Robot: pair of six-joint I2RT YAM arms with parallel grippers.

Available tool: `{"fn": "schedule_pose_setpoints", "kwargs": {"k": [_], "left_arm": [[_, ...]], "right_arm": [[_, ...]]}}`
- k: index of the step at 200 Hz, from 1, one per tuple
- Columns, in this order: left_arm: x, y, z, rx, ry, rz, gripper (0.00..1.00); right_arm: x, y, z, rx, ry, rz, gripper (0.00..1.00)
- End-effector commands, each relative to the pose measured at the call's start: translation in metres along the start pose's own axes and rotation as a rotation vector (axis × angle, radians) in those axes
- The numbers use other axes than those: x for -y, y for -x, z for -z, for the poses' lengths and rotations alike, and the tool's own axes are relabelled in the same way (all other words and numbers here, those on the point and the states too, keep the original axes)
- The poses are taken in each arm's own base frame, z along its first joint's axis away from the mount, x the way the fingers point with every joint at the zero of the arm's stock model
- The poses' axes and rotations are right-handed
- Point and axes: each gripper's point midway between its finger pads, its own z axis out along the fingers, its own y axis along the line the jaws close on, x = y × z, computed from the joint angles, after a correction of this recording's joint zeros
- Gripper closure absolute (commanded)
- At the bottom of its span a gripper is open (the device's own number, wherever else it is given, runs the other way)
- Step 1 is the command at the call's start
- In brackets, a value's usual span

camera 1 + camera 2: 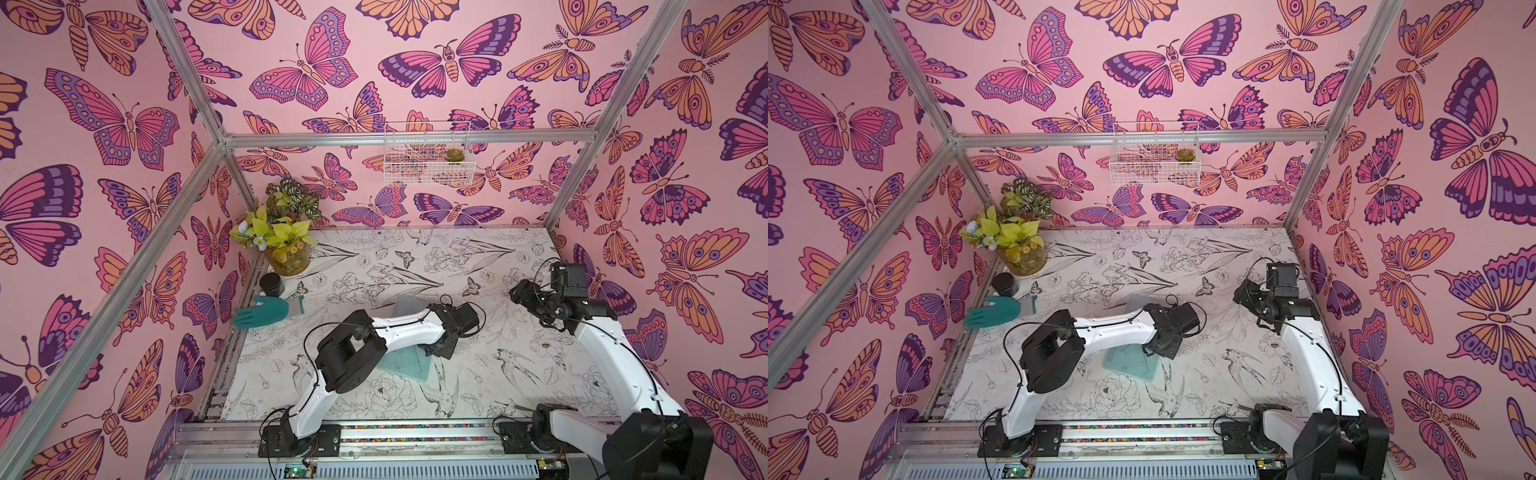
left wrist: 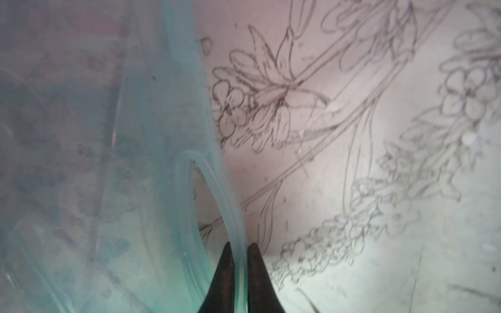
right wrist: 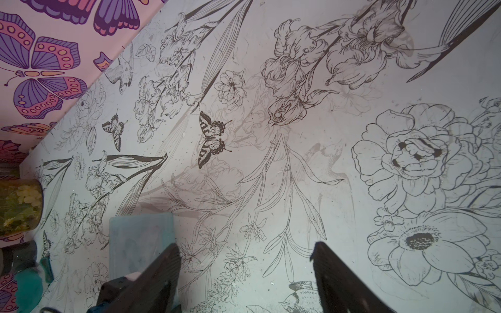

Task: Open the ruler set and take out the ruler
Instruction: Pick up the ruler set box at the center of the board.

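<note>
The ruler set (image 1: 409, 365) is a translucent pale aqua case lying mid-table in both top views, closed and flat, with my left arm crossing over its middle. My left gripper (image 2: 240, 245) is shut on the thin aqua rim (image 2: 217, 189) of the case; in a top view the left gripper (image 1: 432, 352) sits at the case's right edge. My right gripper (image 3: 245, 249) stands open above bare table at the right (image 1: 519, 293). The ruler is hidden; only faint shapes show through the plastic.
A teal rubber glove (image 1: 259, 311), a black jar (image 1: 271, 284) and a vase of plants (image 1: 286, 257) stand at the back left corner. A white wire basket (image 1: 428, 158) hangs on the back wall. Metal rails (image 1: 374, 432) run along the front edge.
</note>
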Motion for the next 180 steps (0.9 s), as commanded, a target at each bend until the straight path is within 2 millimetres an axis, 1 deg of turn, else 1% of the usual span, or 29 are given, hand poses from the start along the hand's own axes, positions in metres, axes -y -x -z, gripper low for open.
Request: {"fn": "schedule_pose_setpoints", "kwargs": {"k": [1, 36, 44, 60, 87, 115, 124, 149, 180], "left_arm": [[-0.014, 0.008, 0.047, 0.091, -0.019, -0.101, 1.00], [0.001, -0.004, 0.095, 0.132, -0.214, -0.194, 1.00], [0.002, -0.008, 0.103, 0.142, -0.256, -0.208, 1.00], [0.003, -0.013, 0.115, 0.154, -0.344, -0.219, 1.00], [0.003, -0.019, 0.121, 0.161, -0.493, -0.209, 1.00], [0.002, -0.012, 0.122, 0.186, -0.603, -0.162, 1.00], [0.002, -0.009, 0.121, 0.195, -0.623, -0.148, 1.00], [-0.001, 0.002, 0.123, 0.233, -0.669, -0.100, 1.00], [-0.004, 0.013, 0.126, 0.284, -0.712, -0.046, 1.00]], "right_arm": [[-0.012, -0.008, 0.004, -0.032, 0.063, 0.004, 0.21], [-0.039, -0.033, 0.005, -0.143, 0.201, 0.008, 0.21], [-0.044, -0.038, 0.007, -0.162, 0.242, 0.003, 0.23], [-0.057, -0.046, 0.010, -0.189, 0.338, -0.013, 0.23], [-0.068, -0.053, 0.019, -0.191, 0.425, -0.018, 0.22], [-0.078, -0.060, 0.031, -0.184, 0.516, -0.004, 0.20], [-0.083, -0.064, 0.035, -0.191, 0.558, -0.007, 0.22], [-0.093, -0.076, 0.036, -0.212, 0.665, -0.032, 0.27], [-0.105, -0.091, 0.033, -0.248, 0.720, -0.041, 0.32]]}}
